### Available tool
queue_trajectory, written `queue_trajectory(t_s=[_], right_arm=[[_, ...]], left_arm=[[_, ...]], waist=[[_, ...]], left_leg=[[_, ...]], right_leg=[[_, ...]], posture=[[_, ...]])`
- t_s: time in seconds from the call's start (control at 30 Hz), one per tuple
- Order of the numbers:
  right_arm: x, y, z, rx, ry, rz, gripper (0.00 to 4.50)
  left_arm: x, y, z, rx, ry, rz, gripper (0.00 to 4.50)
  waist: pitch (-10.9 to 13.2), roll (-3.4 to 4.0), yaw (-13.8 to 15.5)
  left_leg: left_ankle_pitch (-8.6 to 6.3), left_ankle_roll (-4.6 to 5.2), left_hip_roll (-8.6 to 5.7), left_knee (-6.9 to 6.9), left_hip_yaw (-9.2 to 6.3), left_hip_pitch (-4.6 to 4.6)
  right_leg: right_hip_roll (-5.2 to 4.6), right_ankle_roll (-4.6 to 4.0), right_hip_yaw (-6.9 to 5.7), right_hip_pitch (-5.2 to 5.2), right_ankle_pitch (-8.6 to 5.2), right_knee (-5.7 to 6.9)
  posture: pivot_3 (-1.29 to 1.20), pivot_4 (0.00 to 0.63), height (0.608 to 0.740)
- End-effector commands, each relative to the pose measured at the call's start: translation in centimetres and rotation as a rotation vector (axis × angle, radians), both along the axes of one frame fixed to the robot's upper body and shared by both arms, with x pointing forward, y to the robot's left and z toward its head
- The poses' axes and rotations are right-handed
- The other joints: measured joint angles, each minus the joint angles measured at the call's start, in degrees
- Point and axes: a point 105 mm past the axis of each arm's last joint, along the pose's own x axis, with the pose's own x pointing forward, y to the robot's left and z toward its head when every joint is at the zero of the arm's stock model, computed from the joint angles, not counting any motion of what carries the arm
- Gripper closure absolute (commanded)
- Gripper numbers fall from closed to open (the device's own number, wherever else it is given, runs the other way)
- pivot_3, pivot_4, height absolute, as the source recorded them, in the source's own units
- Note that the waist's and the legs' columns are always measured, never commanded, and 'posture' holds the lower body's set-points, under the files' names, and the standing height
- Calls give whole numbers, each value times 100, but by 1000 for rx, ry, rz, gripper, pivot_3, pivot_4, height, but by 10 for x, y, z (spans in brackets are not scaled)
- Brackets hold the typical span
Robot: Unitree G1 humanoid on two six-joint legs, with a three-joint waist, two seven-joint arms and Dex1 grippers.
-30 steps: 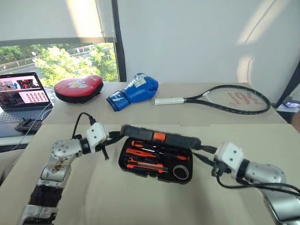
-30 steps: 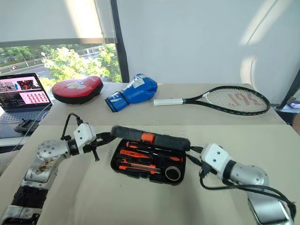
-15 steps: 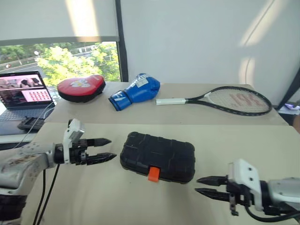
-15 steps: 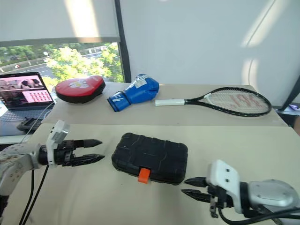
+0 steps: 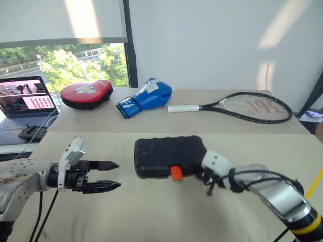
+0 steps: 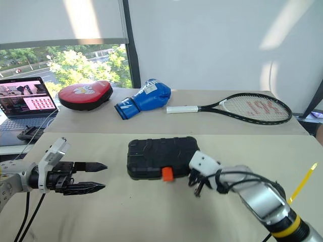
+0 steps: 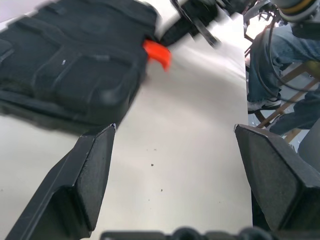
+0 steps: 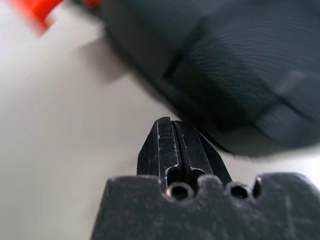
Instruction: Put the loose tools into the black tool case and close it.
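Note:
The black tool case [image 5: 169, 155] lies shut on the near table, its orange latch [image 5: 175, 173] facing me. The loose tools are out of view with the lid down. My left gripper [image 5: 119, 175] hovers to the left of the case, apart from it, pointing at it with fingers [image 7: 87, 172] spread open and nothing between them. My right gripper [image 8: 167, 124] is shut with nothing in it. Its tip sits at the case's front right corner, beside the latch; whether it touches the shell I cannot tell.
On the far table lie a tennis racket [image 5: 242, 107], a blue boxing glove [image 5: 146, 98] and a red pad [image 5: 86, 94]. An open laptop [image 5: 25, 101] stands at the far left. A person's legs [image 7: 280, 55] show past the table edge.
A second ago the case stood open with both grippers at its lid; now it is shut and has turned. The right gripper closed and came up to the front right corner. The left opened and drew back.

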Motion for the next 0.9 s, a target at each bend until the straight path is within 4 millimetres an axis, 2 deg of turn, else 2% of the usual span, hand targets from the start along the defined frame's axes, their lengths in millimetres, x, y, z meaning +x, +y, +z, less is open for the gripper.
queue_trajectory(t_s=[0.03, 0.07, 0.13, 0.2, 0.33, 0.43, 0.5, 0.67, 0.9], right_arm=[[31, -7, 22, -17, -138, -27, 4494], [34, -7, 23, -20, -141, -13, 4494], [16, -7, 33, 115, -49, 41, 4494], [-1, -7, 40, 190, -3, 84, 3907], [-32, -14, 44, 306, 22, 23, 2718], [-52, -2, 47, 439, 21, -29, 1677], [-54, 8, 44, 465, 15, -49, 1677], [-42, 23, 36, 527, 38, -140, 1677], [-29, 37, 27, 508, 91, -177, 1677]], left_arm=[[8, -16, 15, -3, -104, -32, 411], [11, -19, 16, -7, -111, -33, 411], [26, -40, 19, -25, -148, -67, 411], [39, -56, 20, -21, -188, -78, 411], [69, -87, 12, -6, -239, -78, 411], [83, -109, -10, 41, -221, -118, 411], [85, -112, -27, 63, -180, -141, 411], [88, -106, -63, 146, -128, -142, 411], [86, -108, -58, 126, -134, -160, 411]], waist=[[0, 0, -1], [0, 0, 3], [1, 1, 43], [0, 1, 92], [-2, -1, 99], [-3, -2, 109], [-4, -1, 25], [-9, 1, -13], [-13, 7, -5]], left_leg=[[0, 0, -1, -3, 0, 3], [1, -1, -2, -2, -1, -2], [2, -1, -7, -4, -2, -2], [2, 2, -11, -3, -11, -7], [-6, 18, -12, -4, -9, -13], [-14, 31, -13, 0, -7, -16], [-14, 32, -14, 0, 0, -15], [-16, 34, -13, 2, 0, 2], [-25, 54, -10, 1, -7, 25]], right_leg=[[2, 0, 0, 2, 0, 0], [6, 0, -1, 1, 0, 0], [8, 0, -1, 2, 1, 1], [6, 4, -15, 9, 3, 0], [12, 13, -14, 19, 7, 2], [12, 23, -12, 21, 5, -3], [11, 25, 1, 18, 6, -1], [7, 26, 11, 17, 5, -6], [5, 14, 14, 25, 11, 9]], posture=[[0, 150, 740], [0, 150, 740], [0, 150, 740], [0, 150, 740], [0, 150, 740], [0, 150, 740], [0, 150, 740], [0, 150, 740], [0, 150, 740]])
